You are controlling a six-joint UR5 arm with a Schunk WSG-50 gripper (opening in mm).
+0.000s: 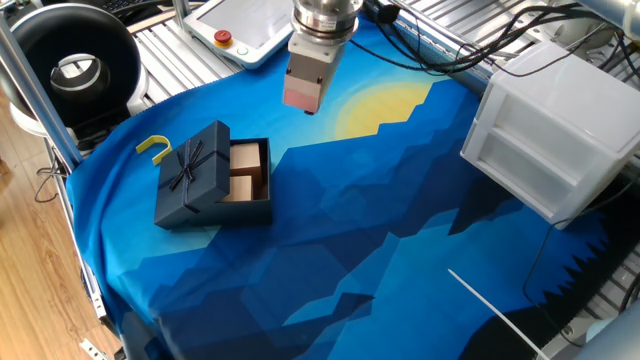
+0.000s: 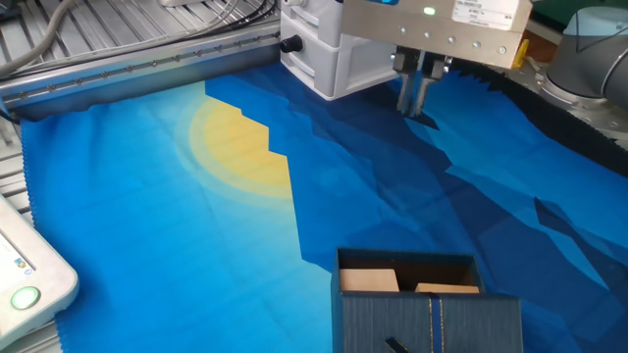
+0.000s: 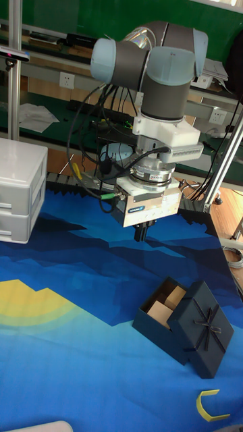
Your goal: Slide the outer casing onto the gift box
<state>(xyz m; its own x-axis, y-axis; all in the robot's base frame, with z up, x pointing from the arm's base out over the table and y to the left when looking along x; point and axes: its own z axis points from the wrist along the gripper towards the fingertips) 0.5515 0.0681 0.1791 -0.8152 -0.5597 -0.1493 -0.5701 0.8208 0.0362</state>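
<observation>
The gripper hangs in the air above the blue cloth, well apart from the box, with nothing between its 2 fingers, which stand close together with only a thin slit showing in the other fixed view; I read it as closed and empty. The outer casing sits only part-way over the gift box, covering the half toward the small yellow hook and leaving 2 tan cardboard compartments open on the side that faces the middle of the table. It also looks slightly tilted, its free edge raised rather than lying flush, so it probably rests on the tray rim. That offset suggests the job is a sideways push: the casing must travel across the exposed compartments until the edges line up. With the fingers drawn together, the gripper would serve as a narrow pusher against the casing's outer wall on the hook side. The white drawer unit stands far off and should not interfere.
</observation>
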